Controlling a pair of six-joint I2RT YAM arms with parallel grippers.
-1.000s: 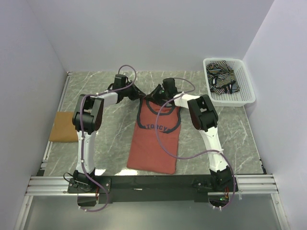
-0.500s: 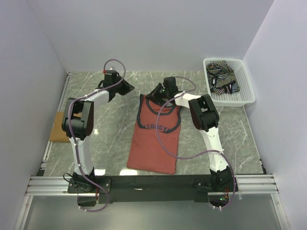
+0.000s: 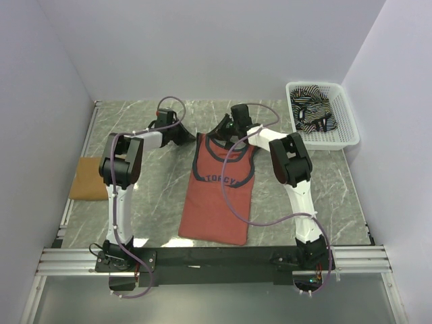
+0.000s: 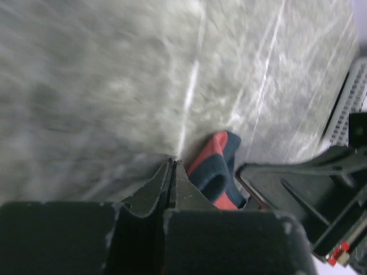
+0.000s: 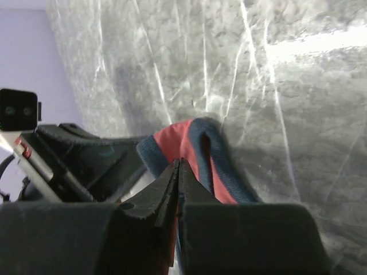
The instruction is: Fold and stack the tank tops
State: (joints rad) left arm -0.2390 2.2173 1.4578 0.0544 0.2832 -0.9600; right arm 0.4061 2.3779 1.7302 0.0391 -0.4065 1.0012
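The brick-red tank top point(image 3: 219, 202) lies flat mid-table, straps at the far end. My right gripper point(image 3: 216, 133) is shut at its far-left strap point(image 5: 198, 146), with red cloth showing between the jaws. My left gripper point(image 3: 191, 133) is shut and empty just left of that strap point(image 4: 215, 169), tips point(image 4: 172, 162) on the table. The mustard-tan top point(image 3: 89, 178) lies folded at the left edge. The striped top point(image 3: 312, 111) is bunched in the basket.
The white mesh basket point(image 3: 351, 135) stands at the far right corner. The two grippers face each other closely across the strap; the right gripper's body point(image 4: 309, 189) shows in the left wrist view. Walls enclose the table on three sides.
My left gripper moved a little to the left, then came back right beside the red top's strap. The right gripper has barely moved.
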